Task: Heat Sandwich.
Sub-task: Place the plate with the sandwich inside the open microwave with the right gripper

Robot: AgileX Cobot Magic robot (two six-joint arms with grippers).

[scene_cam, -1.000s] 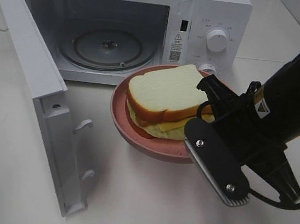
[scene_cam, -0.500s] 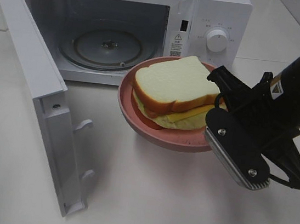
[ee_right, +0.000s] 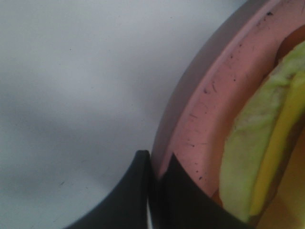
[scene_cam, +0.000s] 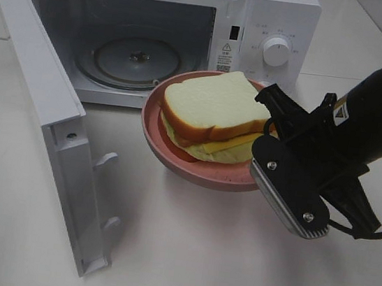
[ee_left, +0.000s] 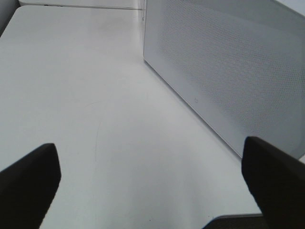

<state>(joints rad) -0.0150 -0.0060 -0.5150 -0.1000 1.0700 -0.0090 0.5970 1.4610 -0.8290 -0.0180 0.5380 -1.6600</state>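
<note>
My right pincer (ee_right: 155,161), clenched on the rim of the pink plate (scene_cam: 174,167), has swung the sandwich (scene_cam: 210,103) leftward, nearer the open microwave (scene_cam: 278,13); sliding it in looks next

Thick white-bread sandwich (scene_cam: 213,107) with tan crust and yellow cheese, flat on the pink plate (scene_cam: 186,170)
</note>
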